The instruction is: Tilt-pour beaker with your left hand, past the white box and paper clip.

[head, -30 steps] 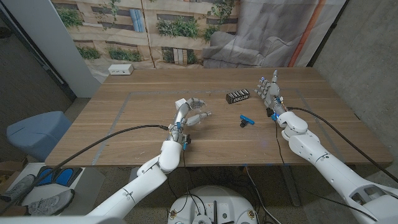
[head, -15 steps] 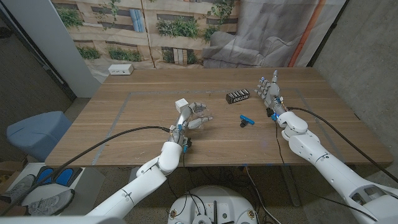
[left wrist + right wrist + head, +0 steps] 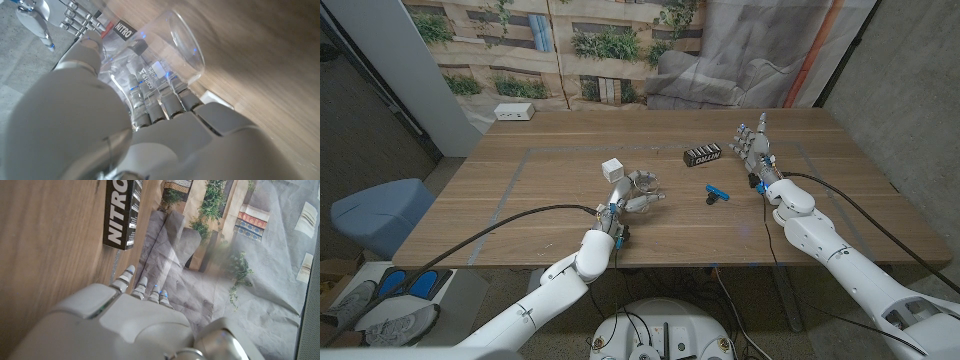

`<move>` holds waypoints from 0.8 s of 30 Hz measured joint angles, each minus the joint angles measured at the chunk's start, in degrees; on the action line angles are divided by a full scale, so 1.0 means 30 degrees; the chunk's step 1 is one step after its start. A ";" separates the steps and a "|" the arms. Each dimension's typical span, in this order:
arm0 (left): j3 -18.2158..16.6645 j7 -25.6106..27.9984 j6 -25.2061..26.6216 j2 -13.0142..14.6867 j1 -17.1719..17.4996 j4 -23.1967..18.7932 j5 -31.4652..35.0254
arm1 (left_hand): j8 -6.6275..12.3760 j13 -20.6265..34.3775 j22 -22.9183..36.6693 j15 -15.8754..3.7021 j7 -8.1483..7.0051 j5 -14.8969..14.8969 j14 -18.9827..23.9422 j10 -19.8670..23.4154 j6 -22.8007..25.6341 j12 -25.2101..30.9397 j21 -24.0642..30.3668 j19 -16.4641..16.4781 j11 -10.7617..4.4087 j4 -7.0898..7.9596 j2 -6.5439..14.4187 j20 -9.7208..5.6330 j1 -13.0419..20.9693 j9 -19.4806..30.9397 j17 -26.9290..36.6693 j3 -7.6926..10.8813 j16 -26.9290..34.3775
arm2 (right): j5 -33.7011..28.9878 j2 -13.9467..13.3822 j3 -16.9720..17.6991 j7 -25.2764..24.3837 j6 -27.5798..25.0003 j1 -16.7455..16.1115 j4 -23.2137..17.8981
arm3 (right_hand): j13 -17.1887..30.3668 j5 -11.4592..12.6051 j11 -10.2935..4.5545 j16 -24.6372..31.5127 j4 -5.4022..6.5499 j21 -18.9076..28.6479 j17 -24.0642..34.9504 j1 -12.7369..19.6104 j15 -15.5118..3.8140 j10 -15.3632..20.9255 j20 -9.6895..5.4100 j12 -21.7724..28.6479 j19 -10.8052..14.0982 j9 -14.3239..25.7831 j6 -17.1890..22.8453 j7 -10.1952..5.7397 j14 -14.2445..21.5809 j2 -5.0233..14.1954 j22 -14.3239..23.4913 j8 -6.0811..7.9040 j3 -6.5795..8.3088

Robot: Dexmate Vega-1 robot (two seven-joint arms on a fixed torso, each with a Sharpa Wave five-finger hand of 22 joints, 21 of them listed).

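Beaker (image 3: 165,45) of clear glass is held upright in the left hand (image 3: 638,190), fingers (image 3: 150,102) wrapped around its wall, mouth facing up, just near of the small white box (image 3: 613,167). Right hand (image 3: 756,150) stands open, holding nothing, beside the black "NITRO" pack (image 3: 701,155).

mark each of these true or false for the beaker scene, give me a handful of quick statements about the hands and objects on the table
1. The left robot hand holds a clear beaker. True.
2. The beaker stands upright on the table. False: it is held upright in the hand, off the table.
3. The white box sits just beyond the left robot hand. True.
4. The right robot hand grips the black NITRO pack. False: it holds nothing, fingers apart, beside the pack.
5. The blue clip lies between the two hands. True.
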 measured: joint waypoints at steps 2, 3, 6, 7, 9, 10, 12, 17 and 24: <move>0.0029 -0.0031 -0.0063 -0.0009 -0.0021 0.0062 -0.0004 | -0.0142 -0.0076 0.0000 -0.0065 -0.0009 0.0000 -0.0070 0.0000 0.0009 -0.0017 -0.0087 -0.0056 0.0000 -0.0001 0.0000 0.0056 0.0000 0.0000 0.0000 -0.0001 0.0003 | 0.0000 0.0000 0.0000 0.0000 0.0000 0.0000 0.0000 | 0.0000 0.0000 0.0000 0.0000 0.0000 0.0000 0.0001 0.0000 0.0000 0.0000 0.0000 0.0000 0.0000 0.0000 0.0000 0.0000 0.0000 0.0000 0.0000 0.0000 0.0000; 0.0061 -0.0057 -0.0187 -0.0017 -0.0044 0.0150 -0.0014 | -0.0206 -0.0105 0.0000 -0.0046 -0.0072 -0.0093 -0.0152 -0.0007 -0.0012 -0.0079 -0.0092 -0.0057 -0.0007 0.0033 0.0000 0.0057 0.0000 0.0000 0.0000 -0.0036 0.0005 | 0.0000 0.0000 0.0000 0.0000 0.0000 0.0000 0.0000 | 0.0000 0.0000 0.0000 0.0000 0.0000 0.0000 0.0000 0.0000 0.0000 0.0000 0.0000 0.0000 0.0000 0.0000 0.0000 0.0000 0.0000 0.0000 0.0000 0.0000 0.0000; 0.0116 -0.0074 -0.0303 -0.0032 -0.0082 0.0281 -0.0020 | -0.0290 -0.0172 0.0000 -0.0041 -0.0177 -0.0148 -0.0170 -0.0134 0.0043 -0.0163 -0.0092 -0.0056 -0.0133 0.0056 0.0000 0.0057 0.0000 0.0001 0.0001 -0.0107 0.0008 | 0.0000 -0.0001 0.0000 0.0001 0.0000 0.0001 -0.0001 | 0.0000 0.0000 0.0000 0.0000 0.0000 0.0000 0.0001 0.0000 0.0000 0.0000 0.0000 0.0000 0.0000 0.0000 0.0000 0.0000 0.0000 0.0000 0.0001 0.0000 0.0000; 0.0134 -0.0085 -0.0375 -0.0037 -0.0092 0.0331 -0.0020 | -0.0290 -0.0223 0.0000 -0.0101 -0.0177 -0.0148 -0.0234 -0.0134 0.0042 -0.0163 -0.0092 -0.0056 -0.0133 0.0056 0.0000 0.0056 0.0000 0.0000 0.0001 -0.0108 0.0008 | 0.0001 -0.0001 0.0000 0.0001 0.0000 0.0002 0.0000 | 0.0000 0.0000 0.0000 0.0000 0.0000 0.0000 0.0000 0.0000 0.0000 0.0000 0.0000 0.0000 0.0000 0.0000 0.0000 0.0000 0.0000 0.0000 0.0000 0.0000 0.0001; 0.0158 -0.0099 -0.0410 -0.0041 -0.0101 0.0408 -0.0022 | -0.0436 -0.0263 0.0001 -0.0102 -0.0179 -0.0148 -0.0233 -0.0136 0.0039 -0.0163 -0.0091 -0.0131 -0.0134 0.0055 0.0000 -0.0019 0.0000 0.0001 0.0001 -0.0109 0.0008 | 0.0000 -0.0001 0.0000 0.0002 -0.0001 0.0002 -0.0001 | -0.0001 0.0000 0.0000 0.0000 0.0000 0.0000 0.0000 0.0000 0.0000 0.0000 0.0000 0.0000 0.0000 0.0000 0.0000 0.0000 0.0000 0.0000 0.0001 0.0000 0.0000; 0.0172 -0.0099 -0.0410 -0.0041 -0.0110 0.0443 -0.0022 | -0.0438 -0.0264 0.0001 -0.0062 -0.0191 -0.0148 -0.0273 -0.0135 0.0027 -0.0163 -0.0090 -0.0209 -0.0134 0.0055 0.0000 0.0048 0.0000 0.0002 -0.0059 -0.0110 0.0010 | 0.0000 -0.0001 0.0000 0.0002 0.0000 0.0002 -0.0001 | 0.0000 0.0000 0.0000 0.0000 0.0000 0.0000 0.0000 0.0000 0.0000 0.0000 0.0000 0.0000 -0.0001 0.0000 0.0000 0.0000 0.0000 0.0000 0.0000 0.0000 0.0000; 0.0197 -0.0135 -0.0463 -0.0041 -0.0126 0.0487 -0.0024 | -0.0596 -0.0348 0.0001 -0.0029 -0.0211 -0.0148 -0.0357 -0.0136 0.0006 -0.0304 -0.0089 -0.0271 -0.0135 0.0034 0.0001 0.0046 0.0000 0.0002 -0.0090 -0.0132 0.0010 | 0.0001 0.0000 0.0000 0.0003 -0.0002 0.0003 -0.0001 | 0.0000 0.0000 0.0000 0.0000 0.0000 0.0000 0.0000 0.0000 0.0000 0.0000 0.0000 0.0000 0.0000 0.0000 0.0000 0.0000 0.0000 0.0000 0.0001 0.0000 0.0000; 0.0224 -0.0321 -0.0466 0.0030 -0.0135 0.0534 -0.0084 | -0.1273 -0.0598 0.0002 0.0038 -0.0515 -0.0296 -0.1007 -0.0629 -0.0452 -0.0664 -0.0090 -0.0540 -0.0080 0.0106 0.0272 0.0261 -0.0271 0.0003 -0.0159 -0.0210 0.0018 | 0.0000 -0.0003 0.0000 0.0003 -0.0006 0.0002 0.0000 | 0.0000 0.0000 0.0000 0.0000 0.0000 0.0000 0.0000 0.0000 0.0000 0.0000 -0.0001 0.0000 0.0000 0.0001 0.0000 0.0000 0.0000 0.0000 0.0000 0.0000 0.0000; 0.0144 -0.0508 -0.0328 0.0241 -0.0047 0.0427 -0.0286 | -0.1991 -0.0879 0.0058 0.0121 -0.0645 -0.0412 -0.1546 -0.1119 -0.0987 -0.1055 -0.0155 -0.0811 0.0301 0.0166 0.0625 0.0532 -0.0625 0.0053 -0.0192 -0.0430 0.0019 | 0.0000 -0.0004 0.0000 0.0003 -0.0010 0.0003 -0.0003 | -0.0001 0.0000 0.0000 0.0000 0.0000 0.0000 0.0001 0.0000 0.0000 0.0000 0.0000 0.0000 0.0000 0.0000 0.0000 -0.0001 0.0000 0.0000 0.0000 0.0000 0.0000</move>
